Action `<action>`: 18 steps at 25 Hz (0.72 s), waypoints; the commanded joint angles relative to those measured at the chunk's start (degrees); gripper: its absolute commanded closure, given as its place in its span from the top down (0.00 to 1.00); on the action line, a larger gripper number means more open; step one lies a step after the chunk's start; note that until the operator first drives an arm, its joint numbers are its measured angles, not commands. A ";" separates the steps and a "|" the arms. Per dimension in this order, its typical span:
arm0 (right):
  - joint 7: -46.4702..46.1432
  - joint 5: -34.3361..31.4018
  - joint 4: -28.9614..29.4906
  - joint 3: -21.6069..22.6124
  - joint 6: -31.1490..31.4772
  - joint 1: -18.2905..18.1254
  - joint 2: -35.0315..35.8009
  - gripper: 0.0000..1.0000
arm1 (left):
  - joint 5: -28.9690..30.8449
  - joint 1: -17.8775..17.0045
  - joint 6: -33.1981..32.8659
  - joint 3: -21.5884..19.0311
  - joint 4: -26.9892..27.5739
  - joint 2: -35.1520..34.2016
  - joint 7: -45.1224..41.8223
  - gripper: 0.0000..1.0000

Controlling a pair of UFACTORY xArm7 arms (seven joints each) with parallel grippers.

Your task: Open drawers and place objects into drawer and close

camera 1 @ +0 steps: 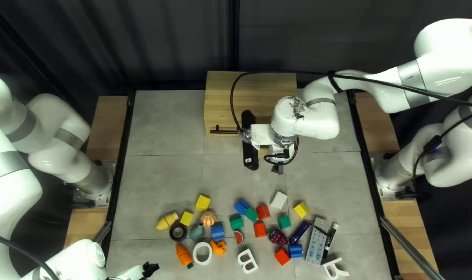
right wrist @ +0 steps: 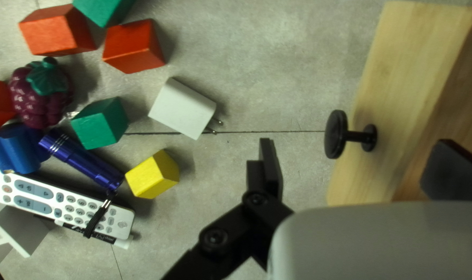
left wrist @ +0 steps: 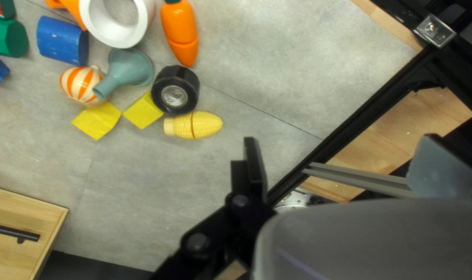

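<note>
Right gripper: jaws spread wide with nothing in hold; one finger stands out in front of the pale wooden cabinet, the other over its wood.
Round black knob: on the cabinet's front, between the two spread fingers in the right wrist view; I see no contact.
Black bar handle: on the cabinet's front, to the left of the knob; no pulled-out drawer shows, though the arm hides part of that front.
White plastic plug adapter: on the grey tiled worktop, in front of the cabinet and among the loose things nearest it.
Yellow toy corn: in front of the cabinet, off to its left.
Left gripper: jaws wide apart and empty, farther from the cabinet than the corn.
Step in hand: opening a drawer, I judge; storing the objects and closing up remain.
Next move: centre the right jaws on the knob, close, then draw straight out from the cabinet; a finger could catch the wood first.
</note>
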 commanded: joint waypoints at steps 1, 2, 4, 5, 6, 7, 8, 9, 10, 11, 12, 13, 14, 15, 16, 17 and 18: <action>0.33 0.46 0.25 0.29 -0.10 0.29 -0.03 1.00 | 0.00 0.00 0.00 0.00 0.00 0.00 0.00 1.00; 0.38 0.55 0.18 0.35 -0.29 0.35 0.01 1.00 | 0.00 0.00 0.00 0.00 0.00 0.00 0.00 1.00; 0.30 0.77 -0.10 0.40 -0.81 0.38 -0.01 1.00 | 0.00 0.00 0.00 0.00 0.00 0.00 0.00 1.00; 0.21 0.91 -0.40 0.40 -1.16 0.37 -0.16 1.00 | 0.00 0.00 0.00 0.00 0.00 0.00 0.00 1.00; 0.14 1.00 -0.55 0.40 -1.35 0.37 -0.24 1.00 | 0.00 0.00 0.00 0.00 0.00 0.00 0.00 1.00; 0.10 1.06 -0.65 0.39 -1.46 0.37 -0.29 1.00 | 0.00 0.00 0.00 0.00 0.00 0.00 0.00 1.00; 0.00 1.18 -0.78 0.40 -1.63 0.37 -0.35 1.00 | 0.00 0.00 0.00 0.00 0.00 0.00 0.00 1.00; -0.07 1.27 -0.82 0.40 -1.72 0.37 -0.35 1.00 | 0.00 0.00 0.00 0.00 0.00 0.00 0.00 1.00; -0.22 1.44 -0.85 0.40 -1.83 0.36 -0.31 1.00 | 0.00 0.00 0.00 0.00 0.00 0.00 0.00 1.00; -0.35 1.60 -0.82 0.38 -1.86 0.34 -0.28 1.00 | 0.00 0.00 0.00 0.00 0.00 0.00 0.00 1.00; -0.46 1.75 -0.77 0.37 -1.80 0.33 -0.28 1.00 | 0.00 0.00 0.00 0.00 0.00 0.00 0.00 1.00; -0.56 1.88 -0.72 0.36 -1.69 0.32 -0.32 1.00 | 0.00 0.00 0.00 0.00 0.00 0.00 0.00 1.00; -0.62 1.96 -0.65 0.36 -1.57 0.32 -0.35 1.00 | 0.00 0.00 0.00 0.00 0.00 0.00 0.00 1.00; -0.70 2.11 -0.44 0.39 -1.31 0.35 -0.32 1.00 | 0.00 0.00 0.00 0.00 0.00 0.00 0.00 1.00; -0.77 2.24 -0.26 0.43 -1.16 0.39 -0.21 1.00 | 0.00 0.00 0.00 0.00 0.00 0.00 0.00 1.00; -0.87 2.41 -0.10 0.47 -1.12 0.42 -0.02 1.00 | 0.00 0.00 0.00 0.00 0.00 0.00 0.00 1.00; -0.99 2.60 0.02 0.50 -1.10 0.44 0.15 1.00 | 0.00 0.00 0.00 0.00 0.00 0.00 0.00 1.00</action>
